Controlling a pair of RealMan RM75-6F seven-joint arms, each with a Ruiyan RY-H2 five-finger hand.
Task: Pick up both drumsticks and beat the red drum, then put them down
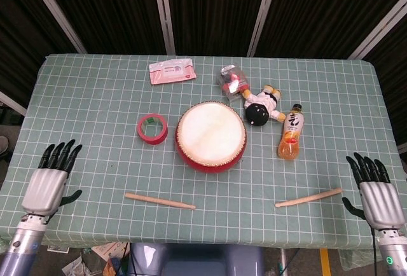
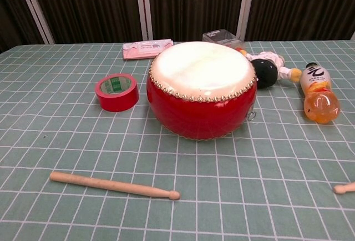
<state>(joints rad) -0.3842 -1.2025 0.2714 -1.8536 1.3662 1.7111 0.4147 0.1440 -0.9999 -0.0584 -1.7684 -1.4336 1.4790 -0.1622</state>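
The red drum with a white skin stands in the middle of the table. One wooden drumstick lies flat in front of it on the left. A second drumstick lies on the right; only its tip shows in the chest view. My left hand hovers at the table's left front edge, fingers spread, holding nothing, well left of its stick. My right hand is open at the right front edge, just right of the other stick. Neither hand appears in the chest view.
A red tape roll sits left of the drum. Behind it are a pink wipes pack, a small clear box, a plush doll and an orange drink bottle on the right.
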